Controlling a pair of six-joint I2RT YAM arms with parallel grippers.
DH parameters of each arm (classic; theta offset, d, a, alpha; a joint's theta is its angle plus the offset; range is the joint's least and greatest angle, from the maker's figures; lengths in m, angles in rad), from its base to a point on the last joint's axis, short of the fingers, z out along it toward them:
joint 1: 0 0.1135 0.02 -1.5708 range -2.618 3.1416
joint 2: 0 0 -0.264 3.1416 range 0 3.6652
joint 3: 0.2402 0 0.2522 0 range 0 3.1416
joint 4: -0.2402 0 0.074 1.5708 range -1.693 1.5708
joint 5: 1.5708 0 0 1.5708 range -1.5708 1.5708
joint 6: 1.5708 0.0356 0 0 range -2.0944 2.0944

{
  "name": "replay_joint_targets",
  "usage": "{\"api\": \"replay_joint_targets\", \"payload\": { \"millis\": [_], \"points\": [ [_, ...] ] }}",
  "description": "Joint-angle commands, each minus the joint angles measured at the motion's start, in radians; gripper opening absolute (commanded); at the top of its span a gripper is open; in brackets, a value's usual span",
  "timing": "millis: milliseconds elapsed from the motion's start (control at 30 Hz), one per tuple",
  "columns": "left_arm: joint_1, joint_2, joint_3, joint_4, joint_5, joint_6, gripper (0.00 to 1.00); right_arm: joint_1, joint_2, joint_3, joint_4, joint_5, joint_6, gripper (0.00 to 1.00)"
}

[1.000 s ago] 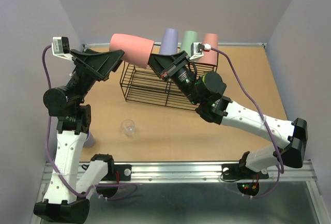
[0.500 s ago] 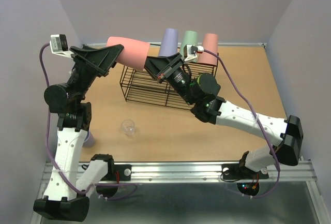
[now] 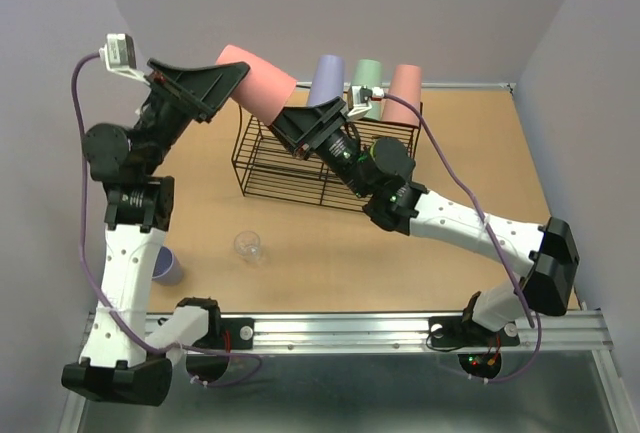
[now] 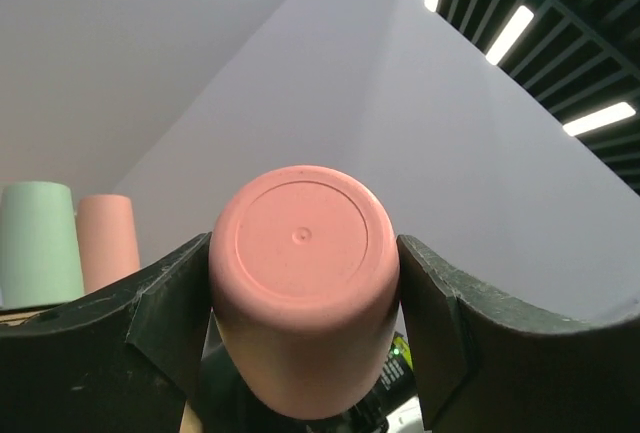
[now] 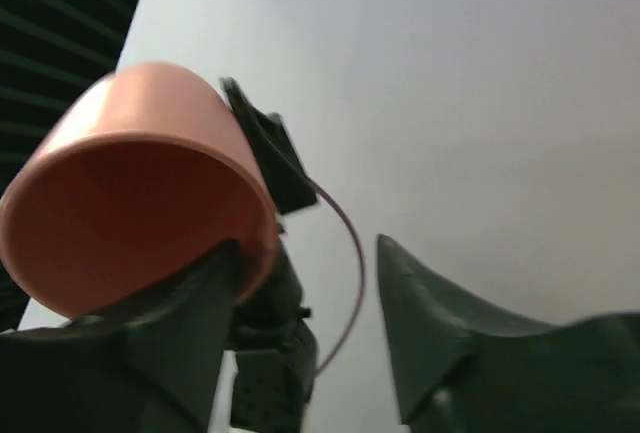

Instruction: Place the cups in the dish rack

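A salmon-pink cup (image 3: 262, 83) hangs tilted in the air above the left end of the black wire dish rack (image 3: 300, 168). My left gripper (image 3: 238, 75) is shut on its base end; in the left wrist view both fingers press the sides of the cup (image 4: 300, 243). My right gripper (image 3: 283, 116) sits at the cup's rim with its jaws wide apart. In the right wrist view the left finger (image 5: 190, 303) lies at the rim of the cup (image 5: 130, 183). A lavender cup (image 3: 327, 78), a green cup (image 3: 366, 77) and another salmon cup (image 3: 405, 88) stand upside down on the rack.
A small clear cup (image 3: 248, 245) stands on the brown table in front of the rack. A purple cup (image 3: 168, 266) sits beside the left arm's lower link. Grey walls enclose the table on the left, back and right.
The right gripper has opened and let go of the cup's rim. The left gripper has closed on the base end, and the cup has tipped up and shifted slightly toward the back wall.
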Motion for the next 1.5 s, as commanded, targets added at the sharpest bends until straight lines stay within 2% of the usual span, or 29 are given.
{"api": "replay_joint_targets", "payload": {
  "millis": [0, 67, 100, 133, 200, 367, 467, 567, 833, 1033, 1467],
  "points": [
    [-0.002, 0.082, 0.239, -0.193, 0.031, 0.209, 0.00, -0.006, -0.065, 0.009, -0.155, -0.053, -0.071, 0.67],
    [-0.001, 0.136, 0.331, -0.311, 0.033, 0.302, 0.00, -0.017, -0.131, -0.004, -0.238, -0.027, -0.111, 0.77],
    [-0.001, 0.188, 0.412, -0.411, 0.028, 0.378, 0.00, -0.021, -0.154, -0.011, -0.335, -0.012, -0.154, 0.82],
    [0.001, 0.213, 0.451, -0.457, 0.021, 0.418, 0.00, -0.025, -0.210, -0.022, -0.379, 0.025, -0.179, 0.83],
    [0.002, 0.294, 0.552, -0.576, 0.007, 0.508, 0.00, -0.026, -0.272, -0.051, -0.481, 0.070, -0.235, 0.85],
    [0.001, 0.469, 0.758, -0.756, 0.018, 0.688, 0.00, -0.026, -0.488, -0.166, -0.657, 0.206, -0.292, 0.86],
    [-0.004, 0.642, 0.994, -0.978, -0.079, 0.819, 0.00, -0.028, -0.626, -0.196, -0.824, 0.278, -0.315, 0.86],
    [-0.008, 0.753, 1.106, -1.070, -0.145, 0.876, 0.00, -0.026, -0.731, -0.205, -0.945, 0.321, -0.318, 0.86],
    [-0.099, 0.977, 1.254, -1.196, -0.278, 0.971, 0.00, -0.028, -0.873, -0.212, -1.198, 0.367, -0.280, 0.86],
    [-0.163, 1.038, 1.258, -1.175, -0.370, 1.005, 0.00, -0.026, -0.924, -0.254, -1.257, 0.390, -0.257, 0.86],
    [-0.185, 1.136, 1.289, -1.201, -0.470, 1.067, 0.00, -0.026, -0.942, -0.243, -1.315, 0.435, -0.243, 0.87]
  ]
}}
